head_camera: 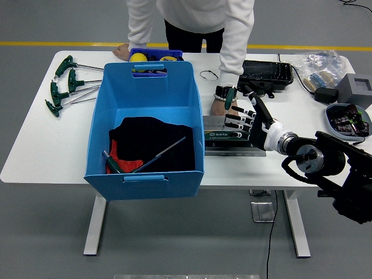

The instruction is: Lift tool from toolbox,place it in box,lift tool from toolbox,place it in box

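On a white table over grey flooring, the right hand is hovering with fingers spread, holding nothing, over the toolbox beside the blue box.

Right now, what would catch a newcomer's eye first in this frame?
The big blue plastic bin left of centre, holding black cloth and a green-handled T-wrench. Right of it, the robot's black right hand reaches with spread fingers over the grey metal tool holder, where a person's hand rests.
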Controlling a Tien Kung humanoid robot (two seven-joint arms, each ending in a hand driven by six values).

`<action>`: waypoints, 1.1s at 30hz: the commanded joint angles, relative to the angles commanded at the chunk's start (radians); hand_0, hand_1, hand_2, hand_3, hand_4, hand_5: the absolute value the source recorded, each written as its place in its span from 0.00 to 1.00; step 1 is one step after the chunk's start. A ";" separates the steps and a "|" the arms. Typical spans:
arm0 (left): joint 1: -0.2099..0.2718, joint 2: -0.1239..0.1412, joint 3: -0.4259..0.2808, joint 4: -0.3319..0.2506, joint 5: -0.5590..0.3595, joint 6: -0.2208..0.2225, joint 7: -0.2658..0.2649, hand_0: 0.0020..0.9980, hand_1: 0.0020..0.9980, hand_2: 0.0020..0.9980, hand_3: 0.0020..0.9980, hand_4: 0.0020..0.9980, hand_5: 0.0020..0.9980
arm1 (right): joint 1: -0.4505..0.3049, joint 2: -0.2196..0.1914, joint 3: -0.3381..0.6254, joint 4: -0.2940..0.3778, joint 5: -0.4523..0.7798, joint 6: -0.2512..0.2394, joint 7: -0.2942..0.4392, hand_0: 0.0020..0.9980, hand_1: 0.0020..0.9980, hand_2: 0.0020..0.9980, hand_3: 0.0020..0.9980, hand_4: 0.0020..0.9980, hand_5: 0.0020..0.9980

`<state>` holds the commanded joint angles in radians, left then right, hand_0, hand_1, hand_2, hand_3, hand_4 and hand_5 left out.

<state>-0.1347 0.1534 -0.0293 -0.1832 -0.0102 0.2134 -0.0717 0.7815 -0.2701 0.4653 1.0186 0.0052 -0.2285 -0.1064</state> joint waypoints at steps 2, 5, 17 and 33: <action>-0.001 -0.001 0.011 -0.002 -0.010 0.002 -0.002 0.74 0.68 0.76 0.77 0.79 0.74 | 0.006 0.012 -0.002 -0.014 0.004 0.000 0.002 0.32 0.48 0.69 0.86 1.00 0.94; -0.002 -0.002 0.028 -0.004 -0.028 0.006 -0.007 0.75 0.69 0.77 0.77 0.79 0.74 | 0.013 0.026 -0.001 -0.033 0.012 0.001 0.006 0.32 0.48 0.69 0.86 1.00 0.94; -0.006 0.003 0.029 -0.007 -0.024 0.007 -0.010 0.75 0.70 0.77 0.77 0.79 0.74 | 0.025 0.059 0.007 -0.055 0.019 0.001 0.010 0.32 0.48 0.69 0.86 1.00 0.94; -0.005 -0.001 0.029 -0.012 -0.023 0.013 -0.019 0.75 0.71 0.78 0.77 0.79 0.74 | 0.040 0.095 -0.012 -0.052 0.031 0.007 0.028 0.33 0.48 0.68 0.82 1.00 0.93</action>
<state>-0.1397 0.1526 0.0000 -0.1951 -0.0336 0.2266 -0.0903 0.8211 -0.1752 0.4529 0.9667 0.0366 -0.2215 -0.0785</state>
